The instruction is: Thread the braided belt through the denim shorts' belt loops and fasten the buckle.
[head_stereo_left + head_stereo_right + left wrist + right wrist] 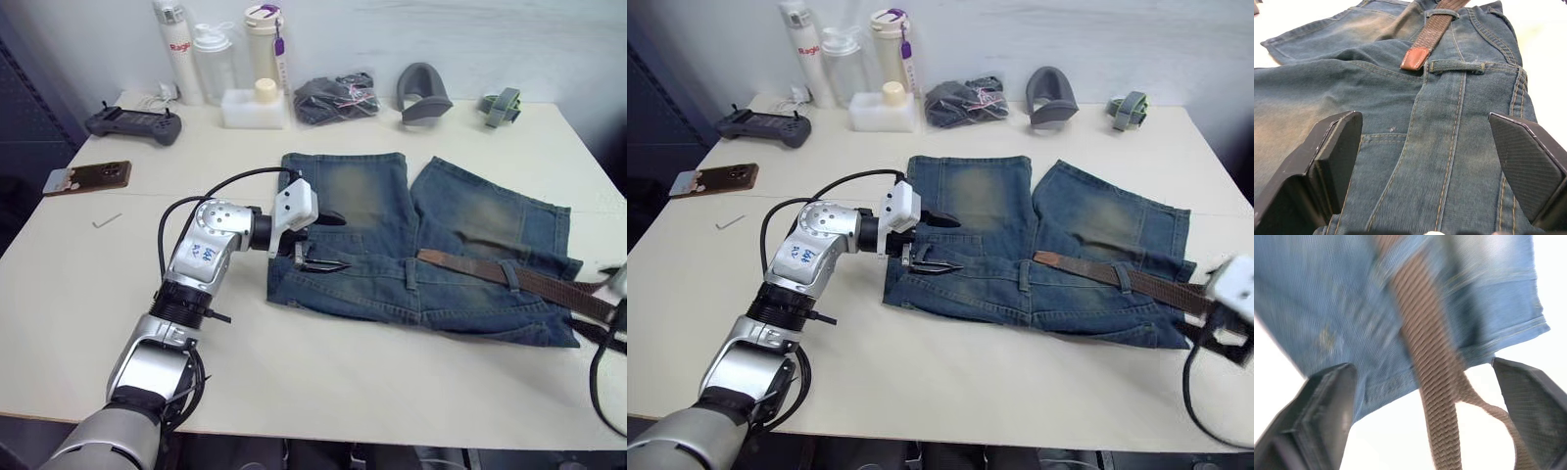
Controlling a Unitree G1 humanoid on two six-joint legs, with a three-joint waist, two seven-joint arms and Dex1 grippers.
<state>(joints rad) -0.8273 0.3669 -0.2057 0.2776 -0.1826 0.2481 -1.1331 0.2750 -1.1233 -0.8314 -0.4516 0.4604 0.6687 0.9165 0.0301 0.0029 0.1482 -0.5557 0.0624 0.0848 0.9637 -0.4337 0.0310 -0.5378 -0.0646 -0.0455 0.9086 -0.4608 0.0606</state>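
Both claws, left point(1422, 161) and right point(1425, 411), are wide open over the denim shorts point(392, 245) with the braided belt point(509, 277) partly threaded.

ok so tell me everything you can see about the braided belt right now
The braided belt is a dark-brown woven strap with a smooth reddish-brown tip. It lies along the waistband of the denim shorts, passing under a belt loop, its tip resting just short of the next loop. Its other end trails off the shorts between the open fingers of the right gripper.
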